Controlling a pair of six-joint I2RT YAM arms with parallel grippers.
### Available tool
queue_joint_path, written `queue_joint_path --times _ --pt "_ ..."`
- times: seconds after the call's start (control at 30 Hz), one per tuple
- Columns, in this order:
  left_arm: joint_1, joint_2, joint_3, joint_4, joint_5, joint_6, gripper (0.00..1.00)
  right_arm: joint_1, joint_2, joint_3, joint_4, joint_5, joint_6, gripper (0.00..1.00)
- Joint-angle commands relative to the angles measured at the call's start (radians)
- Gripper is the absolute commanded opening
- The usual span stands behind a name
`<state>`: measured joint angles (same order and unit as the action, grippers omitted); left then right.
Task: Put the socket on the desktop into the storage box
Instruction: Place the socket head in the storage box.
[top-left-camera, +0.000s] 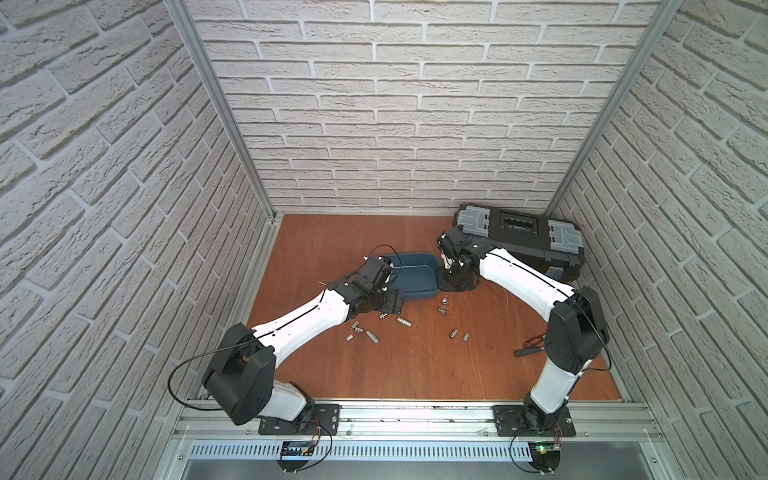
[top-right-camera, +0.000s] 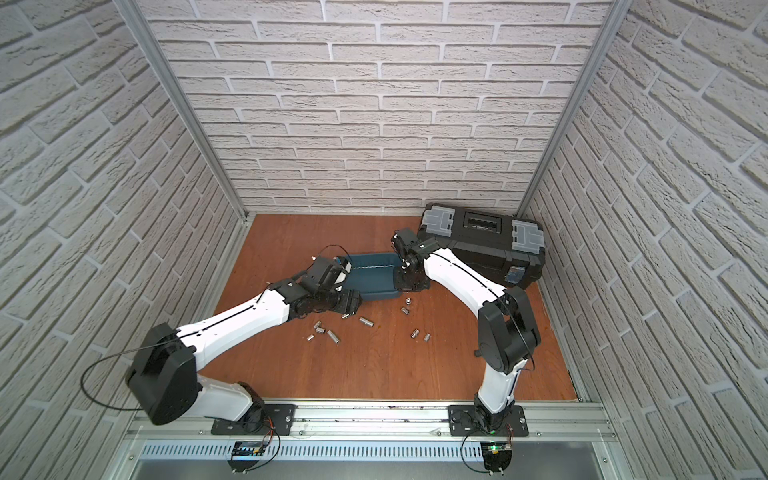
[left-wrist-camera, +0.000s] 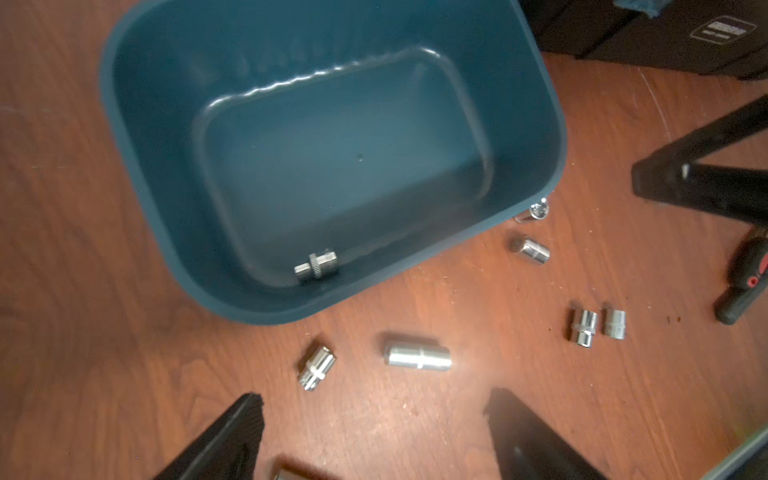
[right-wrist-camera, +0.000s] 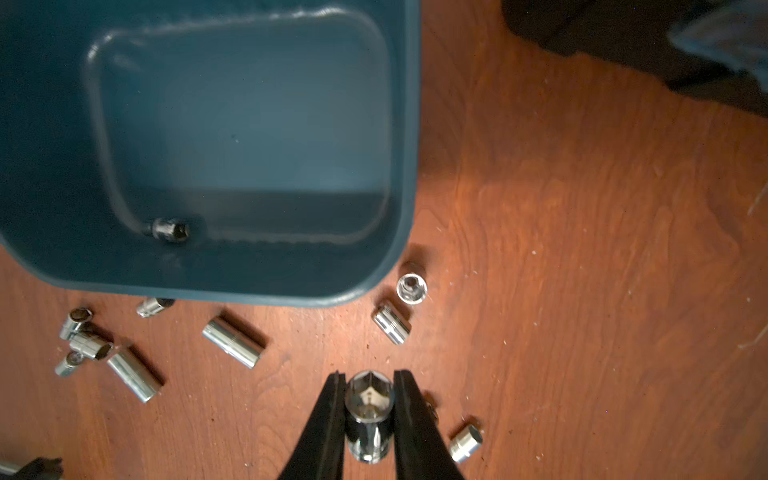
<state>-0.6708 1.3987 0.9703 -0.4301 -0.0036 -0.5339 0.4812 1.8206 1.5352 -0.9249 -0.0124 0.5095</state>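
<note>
Right hand (right-wrist-camera: 368, 382): clenched on the held socket (right-wrist-camera: 369, 411), one black finger pressed on each side of it
Held socket: chrome, its open hex end facing the wrist camera, outside the storage box (right-wrist-camera: 409, 166) and off the corner of its short end
Left hand (left-wrist-camera: 372, 399): released, fingers spread wide with nothing between them, at the end of the storage box opposite the right hand
Storage box: teal, no lid, standing on the tabletop (top-left-camera: 415, 374) between the two hands
Socket in the box (left-wrist-camera: 316, 268): a single knurled one lying on its side on the floor of the storage box, against the wall that faces the arm bases
Loose sockets (top-left-camera: 403, 321): several scattered on the tabletop along that same long side of the storage box, most lying down, two close to its corner
Toolbox (top-left-camera: 519, 237): black with grey latches, beyond the storage box, near the back wall
Screwdriver (top-left-camera: 530, 347): red and black, lying on the tabletop well apart from the storage box
</note>
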Motion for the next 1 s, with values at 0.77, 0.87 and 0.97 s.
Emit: queue_joint_path --times 0.77,0.87,0.97 --pt "0.105 -0.178 -0.148 -0.176 -0.14 -0.155 0.88 0.02 0.494 0.52 -0.129 -0.031 -0.071 0.22" --pt "0.106 -0.179 -0.155 -0.182 -0.143 -0.164 0.88 0.02 0.519 0.534 -0.129 -0.029 -0.071 0.22" --pt "0.106 -0.181 -0.164 -0.186 -0.146 -0.176 0.88 0.02 0.539 0.551 -0.136 -0.021 -0.07 0.23"
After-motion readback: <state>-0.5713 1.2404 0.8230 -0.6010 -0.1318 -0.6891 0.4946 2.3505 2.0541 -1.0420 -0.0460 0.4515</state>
